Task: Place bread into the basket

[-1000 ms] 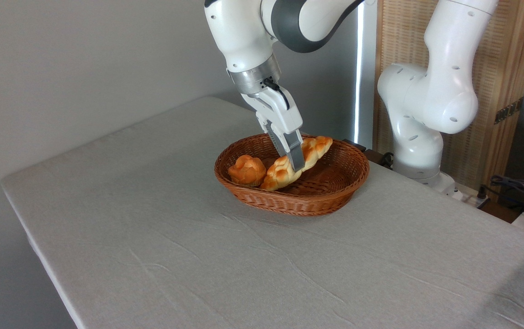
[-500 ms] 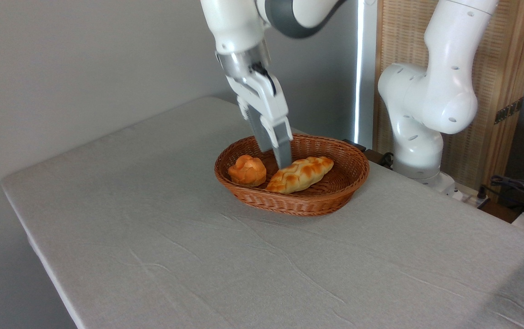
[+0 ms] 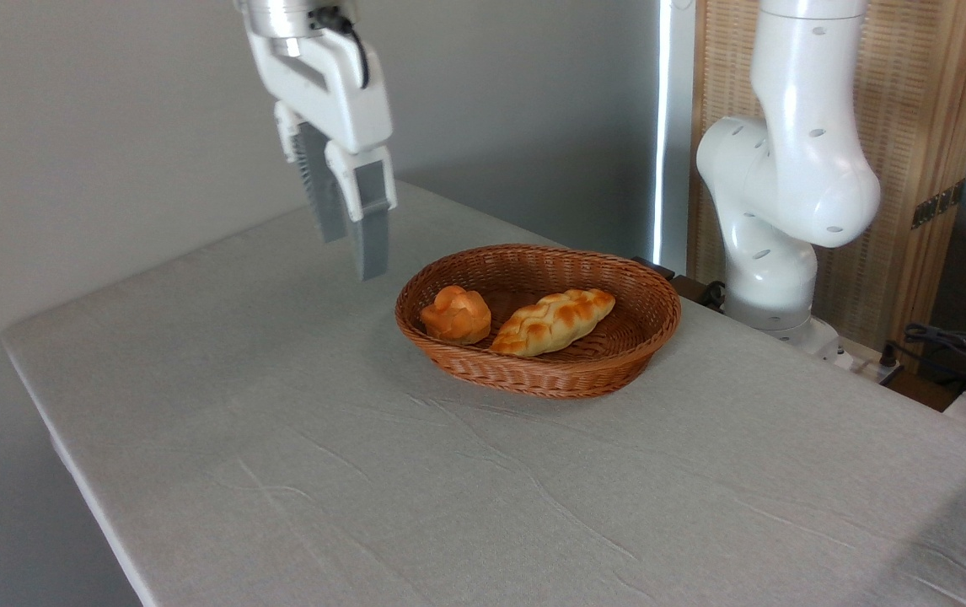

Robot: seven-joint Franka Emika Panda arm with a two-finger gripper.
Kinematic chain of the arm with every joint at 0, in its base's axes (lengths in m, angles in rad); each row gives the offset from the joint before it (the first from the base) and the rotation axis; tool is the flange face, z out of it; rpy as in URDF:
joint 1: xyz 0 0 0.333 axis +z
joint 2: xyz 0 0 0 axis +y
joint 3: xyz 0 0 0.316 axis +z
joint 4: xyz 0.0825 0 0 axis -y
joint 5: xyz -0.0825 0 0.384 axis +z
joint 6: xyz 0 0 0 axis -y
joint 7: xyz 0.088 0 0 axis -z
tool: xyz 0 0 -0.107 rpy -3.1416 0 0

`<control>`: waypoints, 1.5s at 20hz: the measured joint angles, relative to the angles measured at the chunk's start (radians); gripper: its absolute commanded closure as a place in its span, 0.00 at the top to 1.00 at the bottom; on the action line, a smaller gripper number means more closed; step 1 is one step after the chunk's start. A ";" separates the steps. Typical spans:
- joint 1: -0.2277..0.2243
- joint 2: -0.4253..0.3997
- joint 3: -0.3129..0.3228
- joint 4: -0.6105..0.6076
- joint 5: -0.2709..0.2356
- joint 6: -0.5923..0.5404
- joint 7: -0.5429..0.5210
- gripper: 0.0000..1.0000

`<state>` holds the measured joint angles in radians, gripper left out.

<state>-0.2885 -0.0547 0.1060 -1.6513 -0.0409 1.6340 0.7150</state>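
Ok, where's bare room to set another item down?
In the reddish-brown woven wicker basket, only the right end is free; the round orange bun and long braided loaf fill the rest. The grey tablecloth in front is bare.

Basket (image 3: pixel 618 354) woven wicker, rough; table (image 3: pixel 365 472) matt wrinkled cloth; bread (image 3: pixel 555 321) glazed; arm (image 3: pixel 795 177) glossy plastic.

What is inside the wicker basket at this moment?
Inside the basket lie the braided bread and a small round orange bun. The near rim hides their undersides and part of the basket's floor.
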 measured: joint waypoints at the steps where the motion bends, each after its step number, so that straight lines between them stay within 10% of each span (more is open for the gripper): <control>1: 0.000 0.025 0.019 0.033 -0.003 -0.004 0.000 1.00; 30: 0.138 0.036 -0.022 0.081 -0.013 -0.061 0.011 1.00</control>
<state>-0.1507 -0.0190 0.0840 -1.5704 -0.0543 1.5728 0.7255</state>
